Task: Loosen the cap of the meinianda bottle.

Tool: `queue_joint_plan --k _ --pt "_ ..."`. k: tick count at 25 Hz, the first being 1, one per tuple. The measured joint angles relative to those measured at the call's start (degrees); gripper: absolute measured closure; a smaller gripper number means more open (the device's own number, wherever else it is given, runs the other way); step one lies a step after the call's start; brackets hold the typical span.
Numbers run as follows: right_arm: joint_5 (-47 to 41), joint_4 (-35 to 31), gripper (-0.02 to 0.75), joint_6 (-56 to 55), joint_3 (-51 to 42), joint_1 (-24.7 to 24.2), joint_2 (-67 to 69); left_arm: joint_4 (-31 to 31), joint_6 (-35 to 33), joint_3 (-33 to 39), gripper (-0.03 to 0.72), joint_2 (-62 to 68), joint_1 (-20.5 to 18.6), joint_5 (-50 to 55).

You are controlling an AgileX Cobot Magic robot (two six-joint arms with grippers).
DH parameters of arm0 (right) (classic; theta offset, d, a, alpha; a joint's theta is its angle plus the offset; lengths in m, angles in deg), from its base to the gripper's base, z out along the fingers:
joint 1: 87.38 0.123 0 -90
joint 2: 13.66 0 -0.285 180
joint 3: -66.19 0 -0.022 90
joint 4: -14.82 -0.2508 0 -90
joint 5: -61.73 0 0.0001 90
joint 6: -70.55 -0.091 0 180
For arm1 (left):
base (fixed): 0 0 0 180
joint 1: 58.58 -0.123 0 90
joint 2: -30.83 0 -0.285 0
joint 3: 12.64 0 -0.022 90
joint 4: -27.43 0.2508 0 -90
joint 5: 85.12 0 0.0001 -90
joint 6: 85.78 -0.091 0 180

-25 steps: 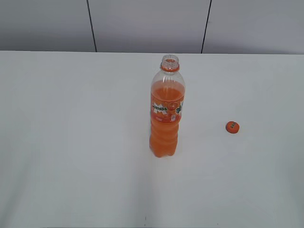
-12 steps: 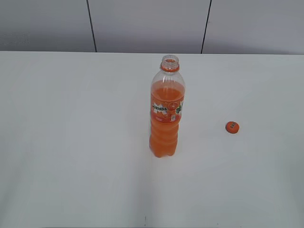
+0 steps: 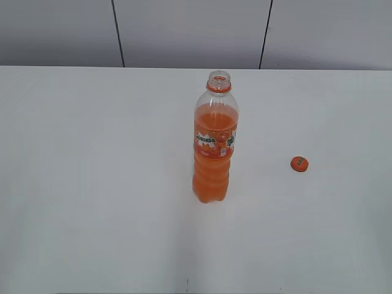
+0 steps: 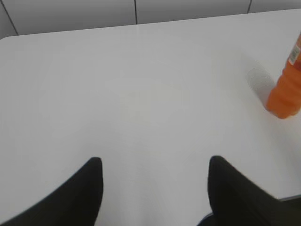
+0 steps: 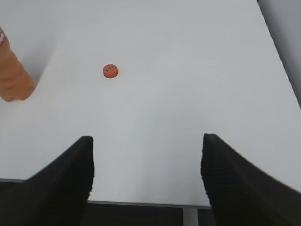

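The left gripper (image 4: 153, 188) stands wide and holds nothing, above bare white desk (image 3: 92, 184). The right gripper (image 5: 146, 169) is likewise spread wide and empty. From it, the cap (image 5: 110, 70) lies flat at about eleven o'clock, top up. The meinianda bottle (image 3: 214, 144) stands upright mid-desk, long axis vertical, open mouth pointing up, orange drink filling it to the shoulder. The cap lies well apart at its three o'clock. Grey wall panels (image 3: 190, 30) rise behind.

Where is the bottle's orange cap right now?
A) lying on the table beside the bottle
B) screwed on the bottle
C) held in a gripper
A: the cap lies on the table, apart from the bottle, whose neck is open.
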Motion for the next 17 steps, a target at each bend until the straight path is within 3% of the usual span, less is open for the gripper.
queue_joint_plan --k 17 --pt "0.01 0.06 0.205 -0.05 0.0 -0.78 0.0 0.0 0.05 0.0 0.262 0.0 -1.16 0.0"
